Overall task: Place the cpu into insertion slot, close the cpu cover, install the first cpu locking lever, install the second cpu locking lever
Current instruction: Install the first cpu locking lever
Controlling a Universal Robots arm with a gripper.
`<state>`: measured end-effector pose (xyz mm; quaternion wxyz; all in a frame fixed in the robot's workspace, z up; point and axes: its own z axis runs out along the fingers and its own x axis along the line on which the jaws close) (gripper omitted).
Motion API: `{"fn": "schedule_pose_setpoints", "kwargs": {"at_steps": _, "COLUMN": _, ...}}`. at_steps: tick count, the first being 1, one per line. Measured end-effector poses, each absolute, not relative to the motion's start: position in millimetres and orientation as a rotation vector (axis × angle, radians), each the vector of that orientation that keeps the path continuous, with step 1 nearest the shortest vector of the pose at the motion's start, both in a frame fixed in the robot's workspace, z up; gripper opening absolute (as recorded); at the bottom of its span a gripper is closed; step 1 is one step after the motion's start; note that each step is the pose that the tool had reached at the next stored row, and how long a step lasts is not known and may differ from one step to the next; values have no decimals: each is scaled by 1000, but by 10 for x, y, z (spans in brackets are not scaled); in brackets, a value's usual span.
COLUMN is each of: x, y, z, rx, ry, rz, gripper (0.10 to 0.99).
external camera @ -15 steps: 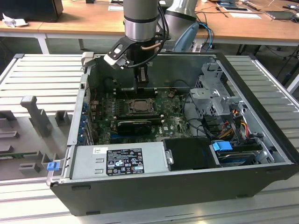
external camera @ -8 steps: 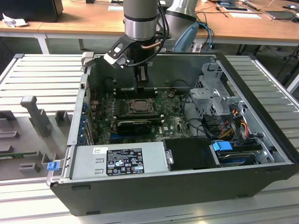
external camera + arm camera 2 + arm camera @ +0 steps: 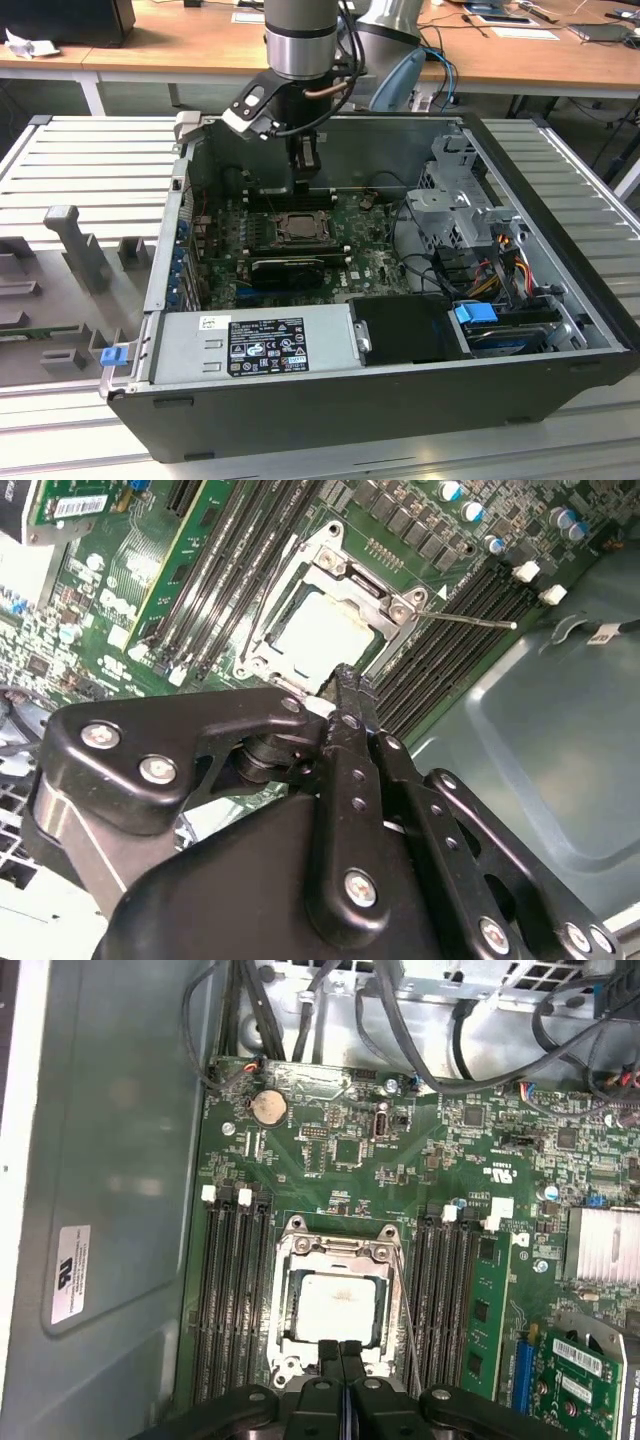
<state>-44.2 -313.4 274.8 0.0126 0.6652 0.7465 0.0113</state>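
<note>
Arm [image 3: 300,40] hangs vertical inside the case [image 3: 330,405] — fingers [image 3: 330,1360] closed together by the cpu cover [image 3: 335,1250].

The arm [image 3: 300,35] is a grey metal cylinder ringed by a black band, with dark cables [image 3: 352,55] running alongside. The pincer [image 3: 346,675] is glossy black: flat linked bars [image 3: 150,745] tapering to slim ends, pinned with round silver screws [image 3: 360,888].

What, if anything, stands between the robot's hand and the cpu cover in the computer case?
Nothing visible does. In the first wrist view the hand, fingers shut together, hangs right at one edge of the cpu cover, which frames the cpu. A thin lever rod runs beside the cover, not across the gap.
</note>
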Motion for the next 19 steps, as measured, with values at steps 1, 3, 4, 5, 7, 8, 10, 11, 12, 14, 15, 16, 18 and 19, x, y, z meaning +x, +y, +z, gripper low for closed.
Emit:
{"fn": "schedule_pose_setpoints", "kwargs": {"at_steps": 1, "x": -442, "y": -3134, "z": 2748, "rx": 2029, "ry": 2365, "rz": 36, "gripper": 106}}
{"fn": "schedule_pose_setpoints", "kwargs": {"at_steps": 3, "x": -442, "y": -3134, "z": 2748, "rx": 1937, "ry": 2443, "rz": 37, "gripper": 106}}
{"fn": "schedule_pose_setpoints", "kwargs": {"at_steps": 4, "x": -442, "y": -3134, "z": 2748, "rx": 1899, "ry": 2473, "rz": 38, "gripper": 106}}
{"fn": "schedule_pose_setpoints", "kwargs": {"at_steps": 5, "x": -442, "y": -3134, "z": 2748, "rx": 1867, "ry": 2497, "rz": 38, "gripper": 106}}
{"fn": "schedule_pose_setpoints", "kwargs": {"at_steps": 7, "x": -442, "y": -3134, "z": 2748, "rx": 1821, "ry": 2532, "rz": 39, "gripper": 106}}
{"fn": "schedule_pose_setpoints", "kwargs": {"at_steps": 8, "x": -442, "y": -3134, "z": 2748, "rx": 1788, "ry": 2555, "rz": 40, "gripper": 106}}
{"fn": "schedule_pose_setpoints", "kwargs": {"at_steps": 10, "x": -442, "y": -3134, "z": 2748, "rx": 1717, "ry": 2605, "rz": 41, "gripper": 106}}
{"fn": "schedule_pose_setpoints", "kwargs": {"at_steps": 11, "x": -442, "y": -3134, "z": 2748, "rx": 1690, "ry": 2622, "rz": 41, "gripper": 106}}
{"fn": "schedule_pose_setpoints", "kwargs": {"at_steps": 12, "x": -442, "y": -3134, "z": 2748, "rx": 1655, "ry": 2645, "rz": 41, "gripper": 106}}
{"fn": "schedule_pose_setpoints", "kwargs": {"at_steps": 14, "x": -442, "y": -3134, "z": 2748, "rx": 1580, "ry": 2692, "rz": 42, "gripper": 106}}
{"fn": "schedule_pose_setpoints", "kwargs": {"at_steps": 15, "x": -442, "y": -3134, "z": 2747, "rx": 1519, "ry": 2727, "rz": 43, "gripper": 106}}
{"fn": "schedule_pose_setpoints", "kwargs": {"at_steps": 16, "x": -442, "y": -3134, "z": 2747, "rx": 1470, "ry": 2754, "rz": 44, "gripper": 106}}
{"fn": "schedule_pose_setpoints", "kwargs": {"at_steps": 18, "x": -442, "y": -3134, "z": 2746, "rx": 1359, "ry": 2812, "rz": 45, "gripper": 106}}
{"fn": "schedule_pose_setpoints", "kwargs": {"at_steps": 19, "x": -442, "y": -3134, "z": 2746, "rx": 1324, "ry": 2829, "rz": 45, "gripper": 106}}
